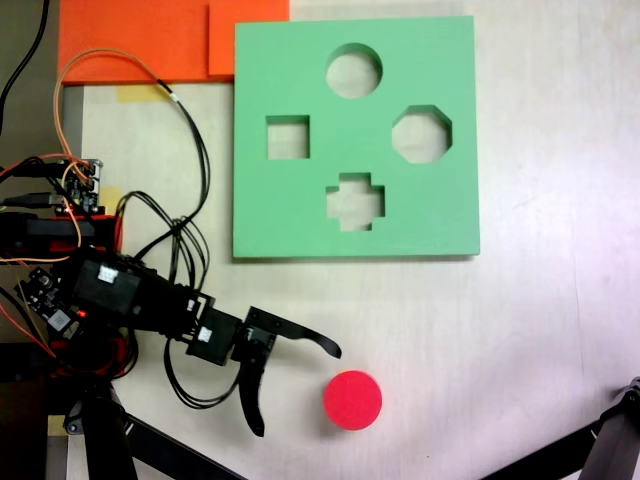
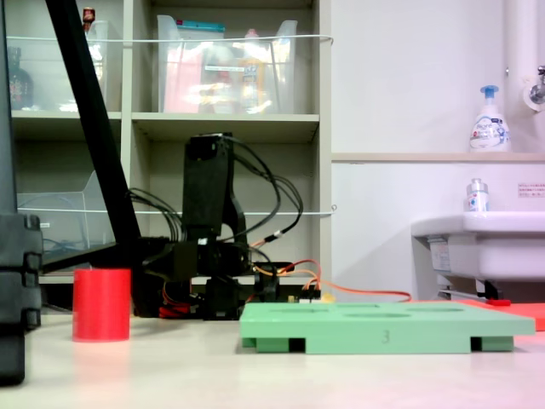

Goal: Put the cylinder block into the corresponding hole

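The red cylinder block (image 1: 352, 400) stands upright on the pale table near the first exterior view's bottom, and at the second exterior view's left (image 2: 101, 304). My gripper (image 1: 297, 390) is open just left of it. One black finger (image 1: 310, 340) reaches toward the block and the other (image 1: 252, 400) points down; neither touches it. The green foam board (image 1: 300, 215) lies flat higher up, with its round hole (image 1: 354, 70) empty near the far edge. In the second exterior view the board (image 2: 383, 328) is seen edge-on, and the arm (image 2: 209, 196) hides the fingers.
The board also has octagonal (image 1: 421, 133), square (image 1: 288, 137) and cross-shaped (image 1: 355, 201) cut-outs. Orange foam sheets (image 1: 150, 40) lie at top left. Loose cables (image 1: 190, 150) loop by the arm base. Black stand legs (image 1: 130, 440) (image 1: 610, 440) cross the bottom corners.
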